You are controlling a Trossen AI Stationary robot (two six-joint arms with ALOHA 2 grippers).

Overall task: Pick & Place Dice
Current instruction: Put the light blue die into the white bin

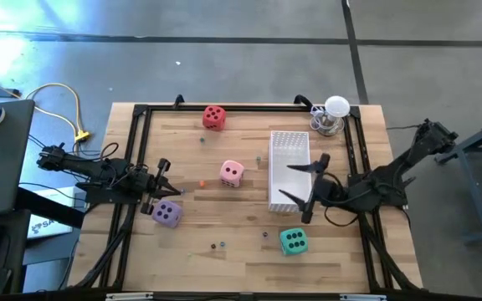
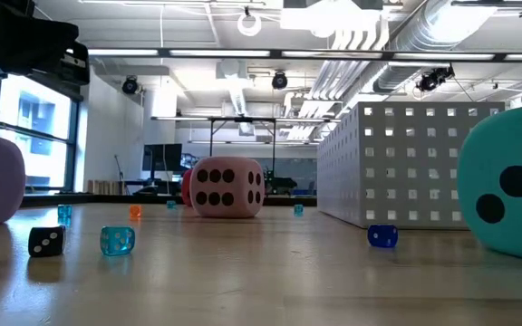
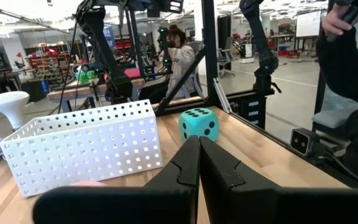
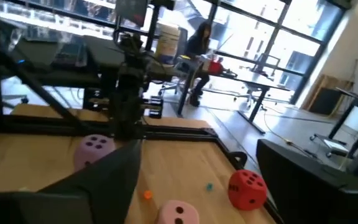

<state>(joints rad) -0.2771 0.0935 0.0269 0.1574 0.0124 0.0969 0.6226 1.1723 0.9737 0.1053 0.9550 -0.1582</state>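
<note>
Four soft dice rest on the wooden table: red [image 1: 213,117] at the far edge, pink [image 1: 232,173] in the middle, purple [image 1: 167,213] at the left, green [image 1: 293,242] near the front. My left gripper [image 1: 162,184] hangs shut just beside the purple die, on its far side, and its fingers [image 3: 199,171] point level toward the green die [image 3: 198,123]. My right gripper [image 1: 302,186] stands open, raised over the white perforated basket [image 1: 289,167], with nothing between its fingers. Its wrist view looks across at the purple die [image 4: 95,149], pink die [image 4: 178,213] and red die [image 4: 247,188].
The basket [image 2: 406,163] stands right of centre. Tiny dice lie scattered on the table: black [image 2: 46,240], light blue [image 2: 117,240], blue [image 2: 382,236]. A glass object [image 1: 333,117] sits at the far right corner. A black frame [image 1: 224,107] rims the table. A person [image 3: 353,56] stands beyond it.
</note>
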